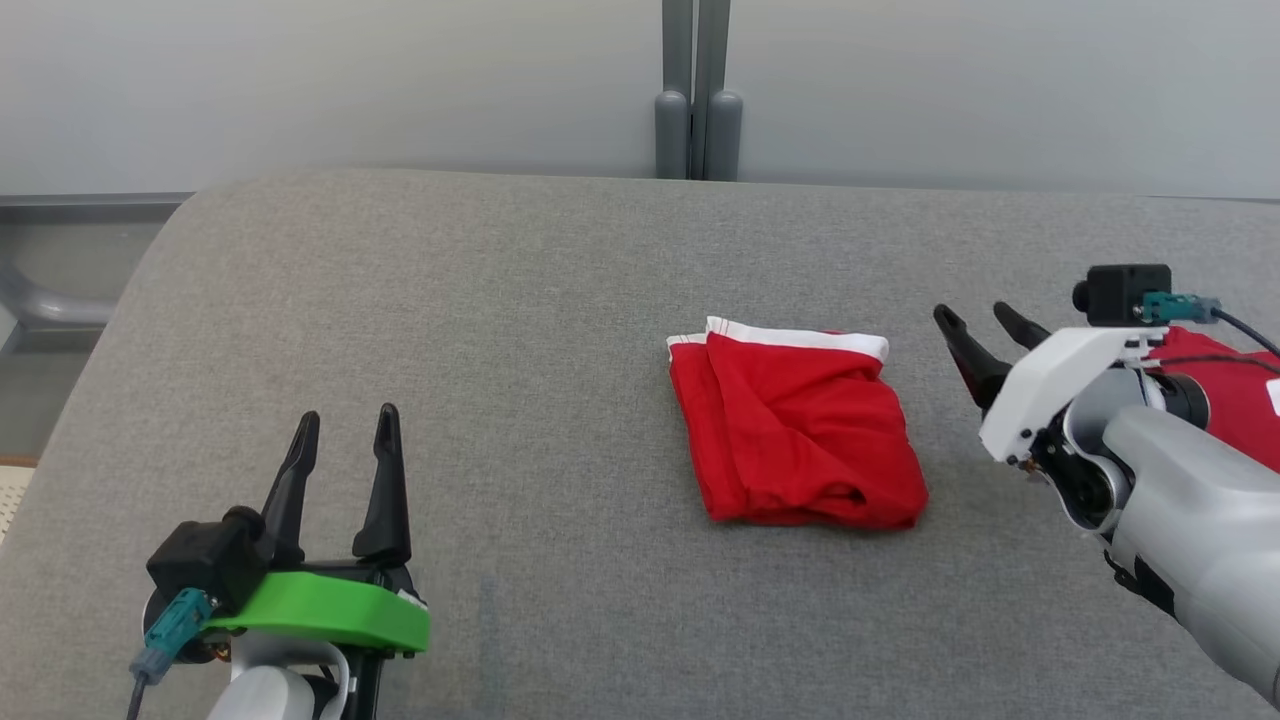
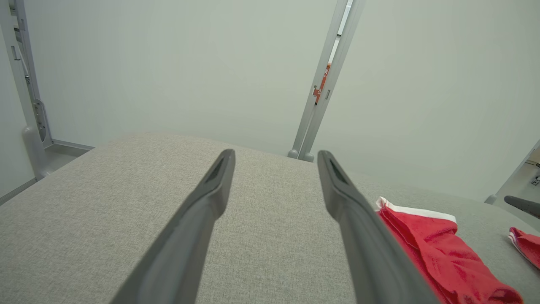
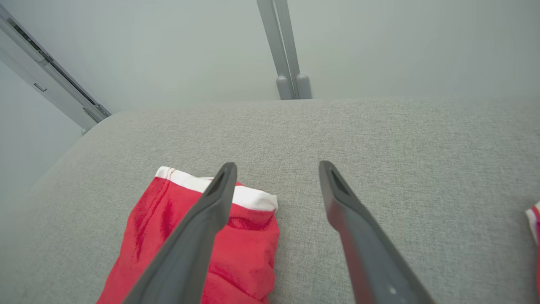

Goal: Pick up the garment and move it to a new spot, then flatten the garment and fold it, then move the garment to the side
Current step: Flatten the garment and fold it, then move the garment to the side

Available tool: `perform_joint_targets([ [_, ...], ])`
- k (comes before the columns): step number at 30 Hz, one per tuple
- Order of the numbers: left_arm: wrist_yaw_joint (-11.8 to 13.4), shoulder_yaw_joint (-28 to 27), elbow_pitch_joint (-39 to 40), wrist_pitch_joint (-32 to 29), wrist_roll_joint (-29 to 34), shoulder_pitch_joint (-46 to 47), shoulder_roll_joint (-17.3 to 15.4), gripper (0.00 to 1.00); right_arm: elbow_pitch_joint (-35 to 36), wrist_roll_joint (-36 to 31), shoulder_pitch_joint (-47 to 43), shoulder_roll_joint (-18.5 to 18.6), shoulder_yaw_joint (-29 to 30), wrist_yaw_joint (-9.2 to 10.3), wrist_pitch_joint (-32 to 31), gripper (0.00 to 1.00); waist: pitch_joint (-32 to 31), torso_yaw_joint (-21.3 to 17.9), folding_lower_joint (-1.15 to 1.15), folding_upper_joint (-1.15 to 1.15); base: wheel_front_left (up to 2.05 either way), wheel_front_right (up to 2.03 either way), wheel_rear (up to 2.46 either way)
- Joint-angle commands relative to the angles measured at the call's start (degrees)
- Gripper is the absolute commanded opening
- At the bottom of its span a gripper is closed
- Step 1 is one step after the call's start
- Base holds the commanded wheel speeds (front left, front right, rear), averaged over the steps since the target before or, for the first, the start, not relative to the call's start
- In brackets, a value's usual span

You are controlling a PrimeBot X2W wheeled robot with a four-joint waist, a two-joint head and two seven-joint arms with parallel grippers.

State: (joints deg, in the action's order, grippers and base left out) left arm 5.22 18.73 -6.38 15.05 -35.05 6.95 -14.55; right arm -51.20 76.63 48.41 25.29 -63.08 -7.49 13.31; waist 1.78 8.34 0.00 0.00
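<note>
Grey fabric-covered table (image 1: pixel 400 300), folded red garment (image 1: pixel 800 430) lying mid-surface, second red garment (image 1: pixel 1235 410) at right edge

A folded red garment (image 1: pixel 797 430) lies on the grey table (image 1: pixel 500 350). Both the left gripper (image 1: pixel 349 416) and right gripper (image 1: pixel 970 311) hover empty, fingers spread.

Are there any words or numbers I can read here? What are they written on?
No text here can be read.
Orange sticker on the grey post: it has dark marks, too small and blurred to read.
Red garment: no print or label shows, just a plain white band along its far edge.
</note>
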Motion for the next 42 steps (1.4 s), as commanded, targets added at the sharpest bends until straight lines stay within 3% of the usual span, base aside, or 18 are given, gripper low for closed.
perform_joint_targets([
  [1, -0.4, -0.6, 0.1, 0.1, 1.0, -1.1, 0.4, 1.0, -0.4, -0.3, -1.5, 0.0, 0.2, 0.01, 0.5, 1.0, 0.0, 0.5, 0.0, 0.0, 0.0, 0.0, 0.0],
  [10, -2.8, -1.8, -1.1, 0.1, 4.0, -2.7, 2.6, 1.0, -4.1, -2.7, -5.5, 1.6, 4.6, 0.01, 1.9, 1.0, -1.4, 3.3, 0.0, 0.0, 0.0, 0.0, 0.0],
  [15, -3.3, -3.3, -1.3, 0.1, 5.0, -4.2, 3.0, 1.0, 0.4, -11.5, -8.6, 4.1, 17.5, 0.02, 1.9, 1.0, -2.9, 2.0, 0.0, 0.0, 0.0, 0.0, 0.0],
  [20, -3.3, -5.8, -0.7, 0.1, 5.6, -6.3, 3.4, 1.0, 10.1, -25.6, -17.2, 4.5, 35.2, 0.02, 1.8, 1.0, -4.4, -0.3, 0.0, 0.0, 0.0, 0.0, 0.0],
  [24, -3.4, -7.6, -0.1, 0.1, 6.4, -8.1, 3.4, 1.0, 20.5, -35.9, -26.8, 1.3, 47.3, 0.02, 1.8, 1.0, -5.5, -2.3, 0.0, 0.0, 0.0, 0.0, 0.0],
  [28, -3.9, -9.0, 0.4, 0.1, 7.8, -9.4, 3.4, 1.0, 30.6, -43.8, -35.5, -3.3, 54.7, 0.01, 1.8, 1.0, -6.1, -4.0, 0.0, 0.0, 0.0, 0.0, 0.0],
  [35, -4.9, -10.6, 0.8, 0.1, 11.1, -10.5, 3.8, 1.0, 43.0, -53.2, -46.2, -10.5, 60.3, 0.03, 1.9, 1.0, -6.2, -7.3, 0.0, 0.0, 0.0, 0.0, 0.0],
  [42, -6.1, -10.5, -0.7, 0.1, 14.0, -10.7, 4.2, 1.0, 44.8, -57.8, -49.1, -13.1, 61.0, 0.02, 1.9, 1.0, -5.9, -9.3, 0.0, 0.0, 0.0, 0.0, 0.0],
])
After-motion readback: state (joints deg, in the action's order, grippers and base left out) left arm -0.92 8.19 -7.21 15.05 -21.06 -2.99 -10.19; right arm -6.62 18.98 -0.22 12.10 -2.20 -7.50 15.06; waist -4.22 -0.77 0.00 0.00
